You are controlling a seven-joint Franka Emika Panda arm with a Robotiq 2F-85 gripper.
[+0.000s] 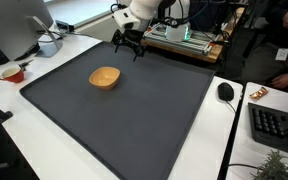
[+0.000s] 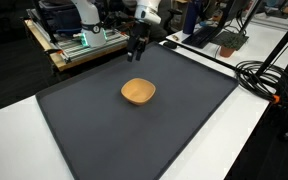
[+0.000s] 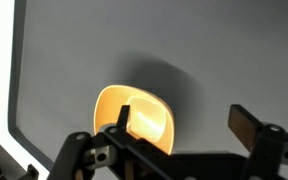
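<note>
Gripper wide open, empty — hovering near the tabletop's far edge; the bowl sits untouched, not yet grasped.

White bench overlaid by a dark grey mat, with a tan bowl upright on the mat and a black mouse and keyboard on the bare strip beside it.

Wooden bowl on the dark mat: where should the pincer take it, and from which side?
Probably the rim, from straight above. The bowl sits upright and open, alone on the mat, with a thin raised wall; one finger inside and one outside would pinch it. The open pincer hangs above the mat's far edge, apart from it.
</note>
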